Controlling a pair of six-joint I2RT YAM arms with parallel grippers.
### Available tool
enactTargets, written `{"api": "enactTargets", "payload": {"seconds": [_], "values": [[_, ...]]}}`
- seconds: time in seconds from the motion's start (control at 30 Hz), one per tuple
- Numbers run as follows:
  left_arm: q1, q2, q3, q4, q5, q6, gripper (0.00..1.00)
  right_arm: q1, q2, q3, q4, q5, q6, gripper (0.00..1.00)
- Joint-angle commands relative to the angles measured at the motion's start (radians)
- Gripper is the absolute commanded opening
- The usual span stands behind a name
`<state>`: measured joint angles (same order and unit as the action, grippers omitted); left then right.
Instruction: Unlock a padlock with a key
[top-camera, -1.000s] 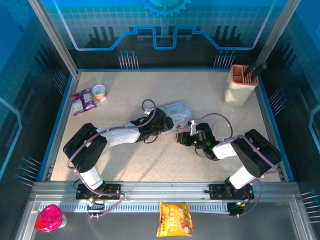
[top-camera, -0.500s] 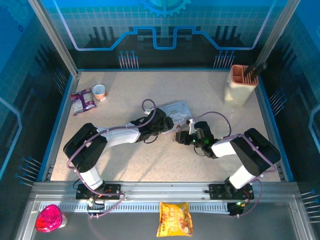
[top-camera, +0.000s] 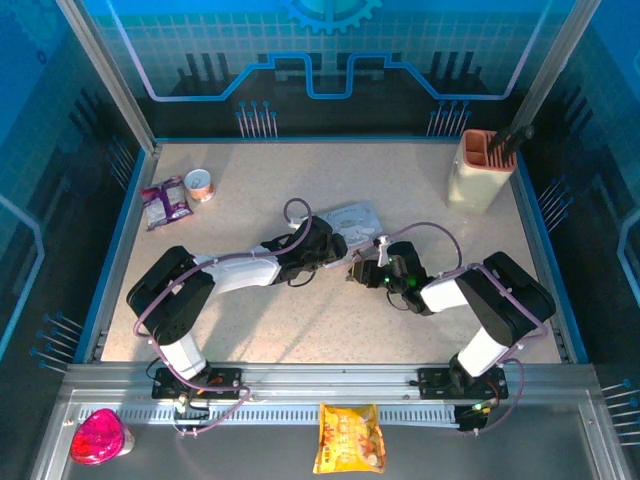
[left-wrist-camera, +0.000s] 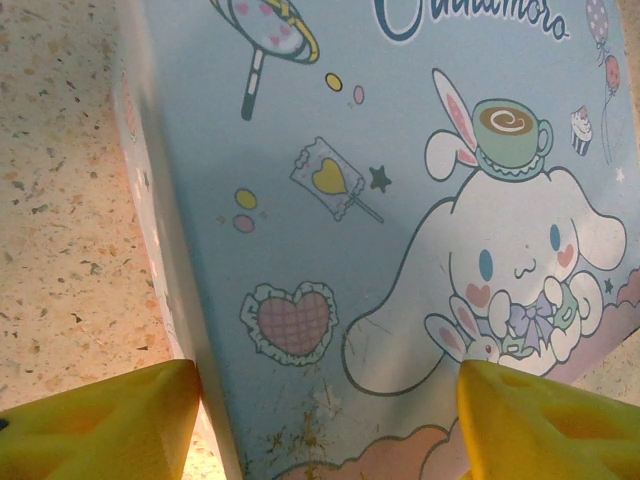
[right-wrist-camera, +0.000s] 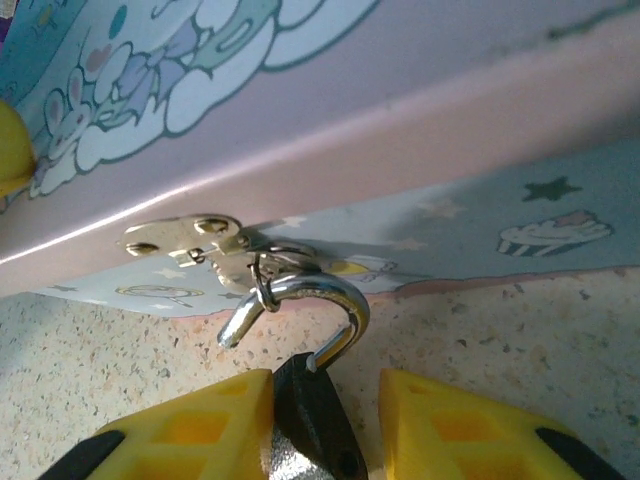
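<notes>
Moved: right arm (top-camera: 470, 295) slid a bit toward tin (top-camera: 348, 218) | right tool (right-wrist-camera: 322, 388) closing around padlock (right-wrist-camera: 305, 412) body, its open loop hooked in the tin's clasp (right-wrist-camera: 185, 238), low over surface (right-wrist-camera: 520, 340) | left tool (left-wrist-camera: 330, 420) spread wide over tin lid

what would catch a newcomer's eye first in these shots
The pale blue cartoon tin at mid-table, its bunny-eared character large in the left wrist view between the left gripper's yellow fingers. Then the padlock in the right wrist view: dark body between the right gripper's fingers, silvery shackle hooked through the tin's latch ring, one end free.
</notes>
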<state>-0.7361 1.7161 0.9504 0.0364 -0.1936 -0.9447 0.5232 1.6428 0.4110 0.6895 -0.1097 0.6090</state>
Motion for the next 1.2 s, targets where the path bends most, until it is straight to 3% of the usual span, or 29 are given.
{"api": "enactTargets", "payload": {"seconds": [0.0, 0.6, 0.97, 1.17], "values": [[-0.017, 0.035, -0.032, -0.064, 0.045, -0.01, 0.68, 0.008, 0.055, 0.017, -0.042, -0.016, 0.026, 0.29], [-0.017, 0.03, -0.037, -0.056, 0.042, -0.019, 0.68, 0.005, 0.013, -0.1, 0.2, 0.033, 0.262, 0.01], [-0.025, 0.036, -0.038, -0.033, 0.061, -0.026, 0.68, 0.006, 0.054, -0.133, 0.43, 0.078, 0.432, 0.0], [-0.023, 0.04, -0.033, -0.049, 0.05, -0.024, 0.69, -0.002, -0.015, -0.12, 0.339, 0.1, 0.405, 0.0]]}}
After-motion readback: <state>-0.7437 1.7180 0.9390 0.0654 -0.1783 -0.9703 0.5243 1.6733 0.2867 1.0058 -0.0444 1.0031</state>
